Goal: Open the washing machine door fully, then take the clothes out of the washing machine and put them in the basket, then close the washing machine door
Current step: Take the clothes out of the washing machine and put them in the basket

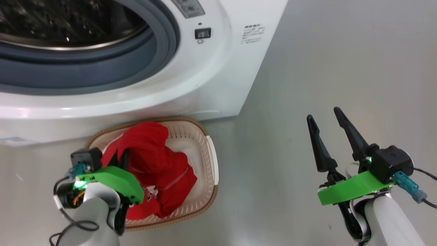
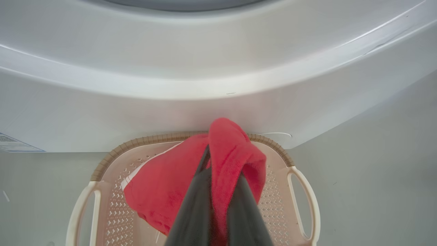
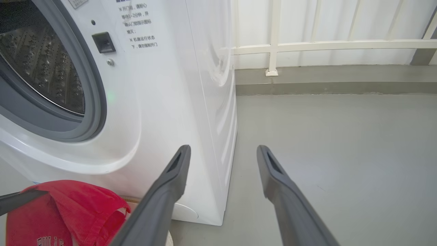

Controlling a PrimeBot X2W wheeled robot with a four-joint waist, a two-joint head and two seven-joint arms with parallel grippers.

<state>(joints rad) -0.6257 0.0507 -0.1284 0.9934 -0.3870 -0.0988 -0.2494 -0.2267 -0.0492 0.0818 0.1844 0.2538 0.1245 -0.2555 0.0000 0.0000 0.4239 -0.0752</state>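
The white washing machine (image 1: 205,68) stands with its steel drum (image 1: 68,20) showing inside the grey seal; its door is out of view. On the floor right in front of it sits the cream basket (image 1: 212,160), brown-rimmed (image 2: 153,139). Red clothes (image 1: 157,164) lie heaped in the basket. My left gripper (image 1: 121,159) is over the basket, shut on a fold of the red clothes (image 2: 232,147) that drapes over its fingers (image 2: 196,205). My right gripper (image 1: 323,114) hangs open over bare floor to the right, fingers apart (image 3: 222,147), holding nothing.
Grey floor (image 1: 341,68) stretches to the right of the machine. A white railing (image 3: 273,44) and a low kerb run along the back wall. A blue label (image 2: 13,144) sits low on the machine's front.
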